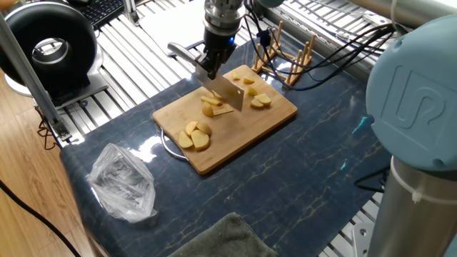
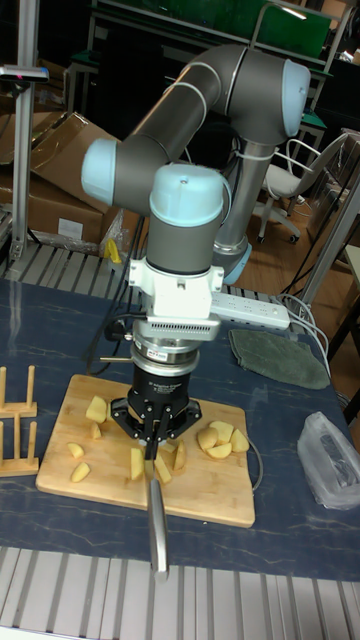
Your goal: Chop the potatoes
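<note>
Several pale-yellow potatoes lie on the bamboo board (image 1: 246, 130): a cluster of rounded pieces (image 1: 194, 135) near its left end, some slices (image 1: 212, 108) in the middle, and wedges (image 1: 260, 101) toward the right. My gripper (image 1: 212, 64) hangs over the board's back edge, shut on a knife's blade next to the handle (image 1: 182, 51). The blade (image 1: 228, 93) slants down just above the middle slices. In the tall fixed view the gripper (image 2: 152, 438) stands over the board (image 2: 215, 492) with potato pieces (image 2: 218, 438) on both sides, and the knife handle (image 2: 157, 530) sticks out past the front edge.
A wooden rack (image 1: 282, 61) stands just behind the board, with cables beyond it. A crumpled plastic bag (image 1: 123, 182) and a grey-green cloth (image 1: 221, 239) lie near the front. A black round device (image 1: 50, 46) sits at the far left. A wire loop (image 1: 166, 146) pokes out beneath the board.
</note>
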{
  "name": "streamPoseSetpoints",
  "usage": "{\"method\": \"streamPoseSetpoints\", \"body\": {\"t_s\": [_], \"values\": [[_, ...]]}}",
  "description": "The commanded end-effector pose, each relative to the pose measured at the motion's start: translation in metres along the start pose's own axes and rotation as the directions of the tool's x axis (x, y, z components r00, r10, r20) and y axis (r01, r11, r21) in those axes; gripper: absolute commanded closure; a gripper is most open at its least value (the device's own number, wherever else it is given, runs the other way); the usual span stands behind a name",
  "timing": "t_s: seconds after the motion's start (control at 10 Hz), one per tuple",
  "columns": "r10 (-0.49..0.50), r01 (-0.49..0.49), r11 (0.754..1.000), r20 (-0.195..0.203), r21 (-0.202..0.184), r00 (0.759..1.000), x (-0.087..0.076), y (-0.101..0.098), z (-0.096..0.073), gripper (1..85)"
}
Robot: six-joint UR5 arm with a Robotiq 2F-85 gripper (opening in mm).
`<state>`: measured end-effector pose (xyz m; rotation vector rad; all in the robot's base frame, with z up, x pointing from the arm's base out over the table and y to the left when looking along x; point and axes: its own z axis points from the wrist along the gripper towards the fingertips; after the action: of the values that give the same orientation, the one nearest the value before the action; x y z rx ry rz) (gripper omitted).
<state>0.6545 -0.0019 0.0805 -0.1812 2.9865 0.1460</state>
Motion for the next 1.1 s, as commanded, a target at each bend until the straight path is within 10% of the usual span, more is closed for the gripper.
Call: {"method": "streamPoseSetpoints", "body": {"t_s": [0.0, 1.0], "values": [[-0.016, 0.016, 1.000, -0.029, -0.001, 0.999, 0.002, -0.001, -0.018, 84.7], [-0.154, 0.155, 0.986, -0.023, 0.054, 0.988, 0.002, -0.029, -0.027, 84.7]]}}
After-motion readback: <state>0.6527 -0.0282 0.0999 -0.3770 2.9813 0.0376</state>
